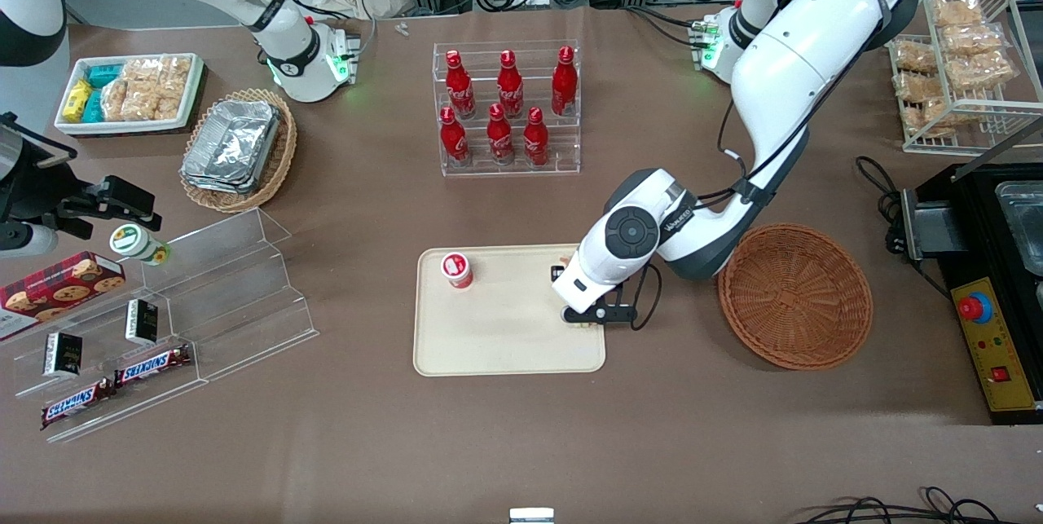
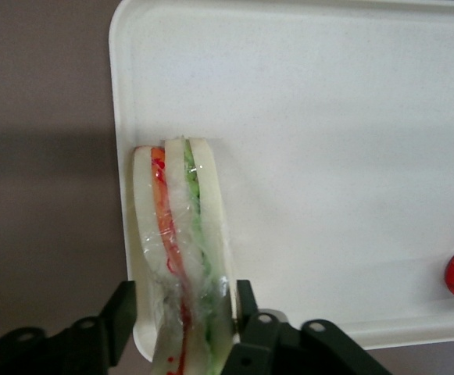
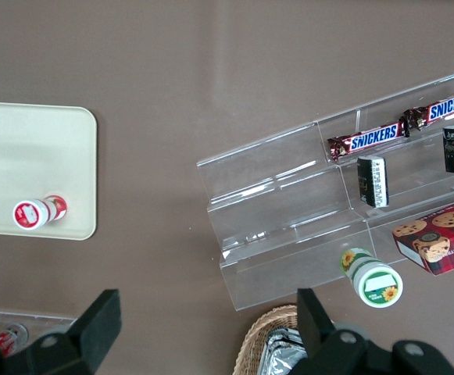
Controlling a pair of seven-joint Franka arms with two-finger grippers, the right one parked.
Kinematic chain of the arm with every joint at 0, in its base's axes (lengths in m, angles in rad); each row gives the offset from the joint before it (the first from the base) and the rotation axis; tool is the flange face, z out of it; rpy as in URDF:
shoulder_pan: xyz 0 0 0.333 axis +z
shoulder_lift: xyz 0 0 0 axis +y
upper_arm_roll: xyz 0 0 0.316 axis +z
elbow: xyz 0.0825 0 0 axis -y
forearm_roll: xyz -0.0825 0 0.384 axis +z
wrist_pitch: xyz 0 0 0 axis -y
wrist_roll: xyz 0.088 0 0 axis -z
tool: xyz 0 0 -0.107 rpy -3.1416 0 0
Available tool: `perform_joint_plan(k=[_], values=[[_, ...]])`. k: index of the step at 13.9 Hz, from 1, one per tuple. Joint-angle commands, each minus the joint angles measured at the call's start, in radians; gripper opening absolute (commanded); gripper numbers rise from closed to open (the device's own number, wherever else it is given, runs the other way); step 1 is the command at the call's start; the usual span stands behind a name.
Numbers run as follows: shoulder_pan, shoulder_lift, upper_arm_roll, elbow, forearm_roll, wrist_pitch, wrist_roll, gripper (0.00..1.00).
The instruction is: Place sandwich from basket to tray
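One sandwich [image 2: 184,258] clamped between tool [image 2: 186,328] fingers [image 2: 121,320], standing on edge w/ bread slices upright, clear wrap over it, orange-red & green filling showing. Lower end down on tray [image 2: 328,156] close to rim at a rounded corner, on the end toward the working arm. Tool [image 1: 588,316] low over that tray [image 1: 505,336] end in front view; sandwich mostly hidden there under wrist. Small red-and-white cup [image 1: 457,270] upright on tray toward parked arm's end, well apart from tool. Round woven basket [image 1: 795,294] on brown surface [image 1: 521,442] beside tray, toward working arm's end, nothing in it. Rack of red bottles [image 1: 507,107] farther from front camera than tray.
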Motion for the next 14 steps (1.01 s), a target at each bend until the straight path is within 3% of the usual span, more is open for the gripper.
perform_joint_plan(k=[1,4,9,14], values=[[-0.007,0.004,0.003,0.022,0.026,0.003,-0.034,1.00],[0.004,-0.038,0.002,0.019,0.021,-0.028,-0.052,1.00],[0.007,-0.175,0.038,0.022,0.003,-0.238,-0.028,0.99],[0.007,-0.310,0.112,0.019,-0.037,-0.416,0.119,0.99]])
